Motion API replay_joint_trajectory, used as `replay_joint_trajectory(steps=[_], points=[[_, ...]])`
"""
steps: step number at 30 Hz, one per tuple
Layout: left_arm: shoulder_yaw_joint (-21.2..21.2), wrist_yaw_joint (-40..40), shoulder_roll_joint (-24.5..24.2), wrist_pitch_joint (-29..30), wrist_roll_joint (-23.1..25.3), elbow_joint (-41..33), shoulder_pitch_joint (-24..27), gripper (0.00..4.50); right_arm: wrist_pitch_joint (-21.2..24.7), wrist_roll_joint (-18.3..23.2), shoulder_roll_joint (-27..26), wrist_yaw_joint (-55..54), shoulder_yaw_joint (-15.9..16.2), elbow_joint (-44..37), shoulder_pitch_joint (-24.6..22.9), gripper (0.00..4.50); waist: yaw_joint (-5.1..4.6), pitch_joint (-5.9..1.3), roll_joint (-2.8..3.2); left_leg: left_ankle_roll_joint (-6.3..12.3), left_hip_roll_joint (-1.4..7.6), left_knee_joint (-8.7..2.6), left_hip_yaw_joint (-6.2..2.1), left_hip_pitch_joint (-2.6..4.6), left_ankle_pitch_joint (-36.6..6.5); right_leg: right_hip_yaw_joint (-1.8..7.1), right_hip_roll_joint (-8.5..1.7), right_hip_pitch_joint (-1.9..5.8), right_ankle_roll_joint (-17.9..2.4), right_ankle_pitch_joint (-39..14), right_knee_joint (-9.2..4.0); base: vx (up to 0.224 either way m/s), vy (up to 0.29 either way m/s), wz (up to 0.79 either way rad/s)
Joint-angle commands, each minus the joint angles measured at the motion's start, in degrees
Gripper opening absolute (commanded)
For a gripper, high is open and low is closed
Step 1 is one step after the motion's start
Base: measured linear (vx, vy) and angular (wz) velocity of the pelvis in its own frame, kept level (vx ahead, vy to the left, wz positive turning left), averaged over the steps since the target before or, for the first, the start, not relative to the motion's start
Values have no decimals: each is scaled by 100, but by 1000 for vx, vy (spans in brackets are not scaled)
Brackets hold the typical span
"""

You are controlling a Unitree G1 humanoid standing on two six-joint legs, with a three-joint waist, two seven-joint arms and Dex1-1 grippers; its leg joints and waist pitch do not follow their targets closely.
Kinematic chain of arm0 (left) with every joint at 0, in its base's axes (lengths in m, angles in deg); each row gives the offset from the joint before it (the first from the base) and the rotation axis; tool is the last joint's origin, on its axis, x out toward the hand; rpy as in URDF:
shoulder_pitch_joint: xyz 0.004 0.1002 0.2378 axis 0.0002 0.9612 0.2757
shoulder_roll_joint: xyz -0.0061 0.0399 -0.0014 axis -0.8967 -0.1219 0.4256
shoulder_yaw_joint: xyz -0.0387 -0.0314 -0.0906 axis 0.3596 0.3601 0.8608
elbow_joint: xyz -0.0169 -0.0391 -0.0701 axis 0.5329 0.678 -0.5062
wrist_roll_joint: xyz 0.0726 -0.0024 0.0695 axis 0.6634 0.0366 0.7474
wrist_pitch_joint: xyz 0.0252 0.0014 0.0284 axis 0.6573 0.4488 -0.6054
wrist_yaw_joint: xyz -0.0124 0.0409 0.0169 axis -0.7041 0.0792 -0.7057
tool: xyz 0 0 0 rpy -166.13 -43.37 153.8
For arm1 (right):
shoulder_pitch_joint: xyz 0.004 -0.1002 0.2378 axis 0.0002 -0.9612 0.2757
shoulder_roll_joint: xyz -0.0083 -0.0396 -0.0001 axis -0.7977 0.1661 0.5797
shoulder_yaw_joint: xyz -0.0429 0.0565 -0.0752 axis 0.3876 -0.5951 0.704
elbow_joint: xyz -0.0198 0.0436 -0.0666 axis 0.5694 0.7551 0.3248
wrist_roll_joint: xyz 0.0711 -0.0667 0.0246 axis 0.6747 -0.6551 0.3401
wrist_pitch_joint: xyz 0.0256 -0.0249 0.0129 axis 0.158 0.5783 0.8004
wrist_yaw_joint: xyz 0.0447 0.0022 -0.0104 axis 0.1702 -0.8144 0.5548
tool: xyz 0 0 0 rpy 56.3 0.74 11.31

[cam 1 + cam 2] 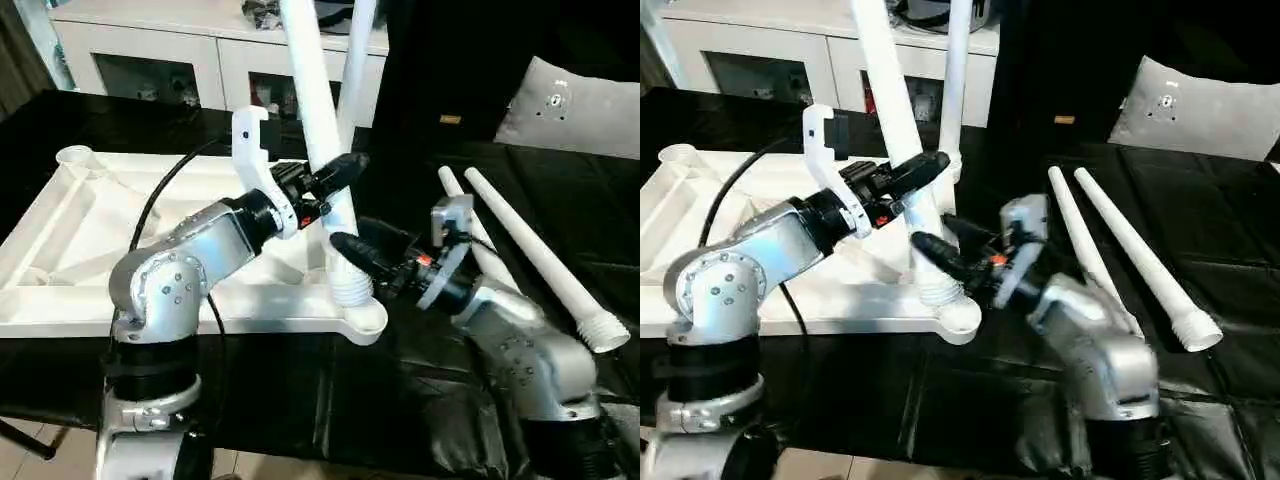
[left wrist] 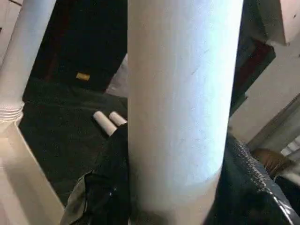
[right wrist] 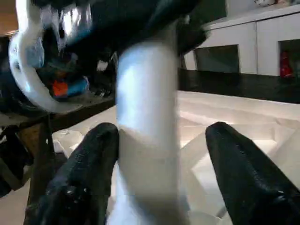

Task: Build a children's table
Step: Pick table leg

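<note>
— Left gripper [image 1: 335, 178]: jaws closing around the leaning leg [image 1: 313, 90], partway up the tube.
— Right gripper [image 3: 161, 154]: jaws standing apart, straddling the same leg low down; one finger [image 3: 89, 164] touching the tube, the other off to the side.
— Leg's ribbed foot sitting at the near corner socket [image 1: 362, 318] of the upturned table top [image 1: 70, 240], tilting back.
— Second leg [image 1: 358, 40] standing upright in the far corner.
— Two loose legs [image 1: 535, 255] lying side by side on the black counter [image 1: 300, 400], well apart from the top.
</note>
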Motion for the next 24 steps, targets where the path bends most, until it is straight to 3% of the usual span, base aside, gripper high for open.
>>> replay_joint_trajectory(steps=[1, 5, 8, 13, 24], points=[[-120, -194, -67, 86, -31, 4, -139, 186, 181, 173, 117, -94, -299, 71, 164, 340, 15, -392, 3, 217, 155, -349, -28, 20, -409, 265, -370, 353, -777, -1305, -374, 0, 0, 0], [-265, -519, -291, 184, -132, 14, -195, 186, 620, 494, 364, -38, -453, 151, 391, 345, 28, -404, 8, 230, 146, -334, -20, 22, -301, 266, -364, 366, -835, -1166, -354, 0, 0, 0], [-402, -808, -458, 217, -180, -11, -239, 186, 971, 613, 748, 464, -289, 171, 470, 345, 40, -403, -18, 262, 144, -324, -5, 4, -266, 272, -373, 374, -875, -1118, -360, 0, 0, 0], [-653, -1404, -721, 176, -231, -45, -383, 186, 1313, 683, 1339, 1311, 87, 244, 545, 345, 78, -394, -43, 288, 148, -314, -2, 8, -351, 262, -383, 365, -787, -1500, -394, 0, 0, 0], [-908, -2011, -818, 144, -453, -164, -505, 186, 1581, 834, 1438, 1720, 429, 284, 743, 345, 133, -397, -55, 195, 166, -316, -8, 25, -389, 263, -391, 349, -792, -1649, -378, 0, 0, 0]])
